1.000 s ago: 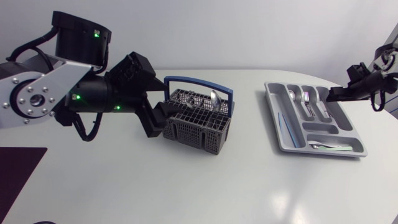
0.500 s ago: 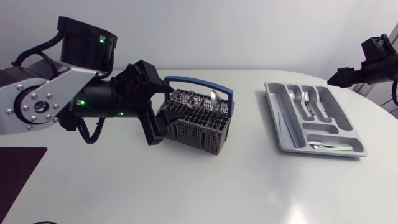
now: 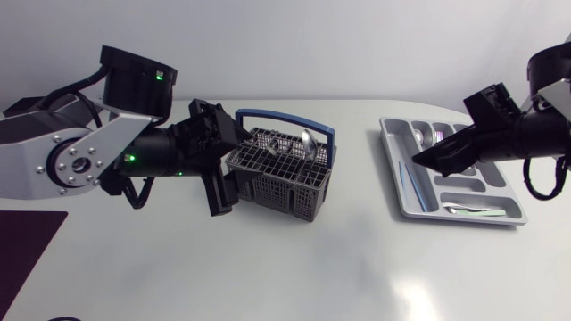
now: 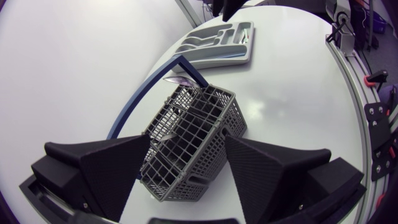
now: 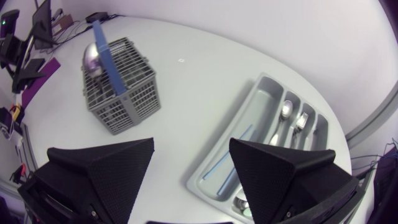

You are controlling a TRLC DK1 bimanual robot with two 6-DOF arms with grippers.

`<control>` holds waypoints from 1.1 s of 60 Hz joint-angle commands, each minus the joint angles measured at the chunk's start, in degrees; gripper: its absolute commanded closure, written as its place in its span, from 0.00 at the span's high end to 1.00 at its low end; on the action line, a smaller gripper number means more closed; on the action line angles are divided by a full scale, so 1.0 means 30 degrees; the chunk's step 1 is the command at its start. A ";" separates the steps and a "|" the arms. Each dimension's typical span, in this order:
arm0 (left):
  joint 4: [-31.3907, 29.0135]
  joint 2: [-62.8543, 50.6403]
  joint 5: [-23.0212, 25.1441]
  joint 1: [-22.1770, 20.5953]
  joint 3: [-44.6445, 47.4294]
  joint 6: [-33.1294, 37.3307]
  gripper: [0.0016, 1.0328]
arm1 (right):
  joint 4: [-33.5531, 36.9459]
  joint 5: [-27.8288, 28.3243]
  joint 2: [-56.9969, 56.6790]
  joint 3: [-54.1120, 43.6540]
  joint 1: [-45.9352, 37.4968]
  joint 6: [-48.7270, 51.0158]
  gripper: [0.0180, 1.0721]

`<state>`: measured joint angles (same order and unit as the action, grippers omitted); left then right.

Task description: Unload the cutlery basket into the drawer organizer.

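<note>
- My left gripper (image 4: 186, 146) is spread wide, with the near end of the basket (image 3: 284, 181) between its fingers; I can't tell whether they touch it.
- The basket stands upright on the table (image 3: 294, 267), a spoon (image 3: 306, 140) sticking up inside under the blue handle (image 3: 285, 118).
- My right gripper (image 3: 419, 159) hangs over the organizer (image 3: 393, 169), fingers apart, nothing in them.
- The organizer lies well apart from the basket, with spoons (image 3: 428, 136) in its slots.
</note>
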<state>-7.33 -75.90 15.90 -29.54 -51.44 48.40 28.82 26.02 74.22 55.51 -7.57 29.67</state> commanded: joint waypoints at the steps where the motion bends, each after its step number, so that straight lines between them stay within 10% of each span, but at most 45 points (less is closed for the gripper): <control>1: 0.0013 -0.0746 -0.0173 -0.0144 -0.0402 0.0507 0.93 | -0.0465 0.0174 -0.0920 -0.1451 0.0884 0.0422 0.83; 18: -0.0661 -0.2122 -0.0994 -0.1491 -0.1545 0.1180 0.93 | -0.1491 0.0203 -0.3440 -0.4615 0.3521 0.0364 0.83; 43: 0.3177 -0.3704 -0.3044 -0.1140 -0.0959 0.7860 0.88 | -0.2135 0.0145 -0.4084 -0.5963 0.5425 0.0188 0.83; 66: 0.1888 -0.4818 -0.3484 -0.0847 -0.1720 1.3954 0.80 | -0.2223 0.0086 -0.4143 -0.6168 0.5806 0.0129 0.83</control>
<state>-0.67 -88.75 6.13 -32.71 -54.50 84.62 22.46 26.37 62.46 38.50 8.97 30.04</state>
